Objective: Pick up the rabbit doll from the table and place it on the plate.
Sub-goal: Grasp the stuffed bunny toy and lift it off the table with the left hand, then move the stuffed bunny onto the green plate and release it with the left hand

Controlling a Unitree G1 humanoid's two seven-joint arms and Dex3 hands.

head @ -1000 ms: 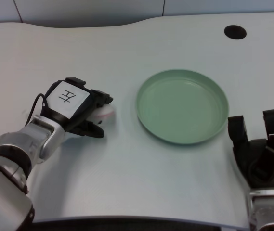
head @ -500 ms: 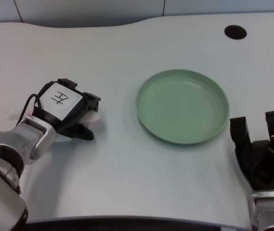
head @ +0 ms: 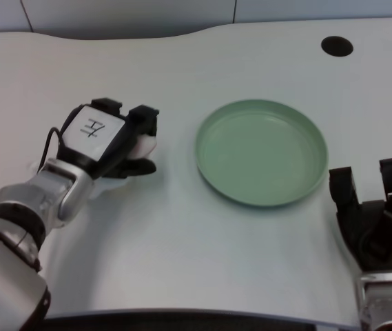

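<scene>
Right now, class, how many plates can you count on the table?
1. The green plate lies empty on the white table, right of the left robot hand. Nothing suggests another is hidden.

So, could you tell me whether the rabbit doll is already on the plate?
No, the green plate holds nothing, and the rabbit doll is held in the left hand, left of the plate.

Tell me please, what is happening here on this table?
The robot's left hand is closed around a small white and pink thing, apparently the rabbit doll, left of the green plate. The doll is mostly hidden under the fingers. The plate holds nothing yet.
</scene>
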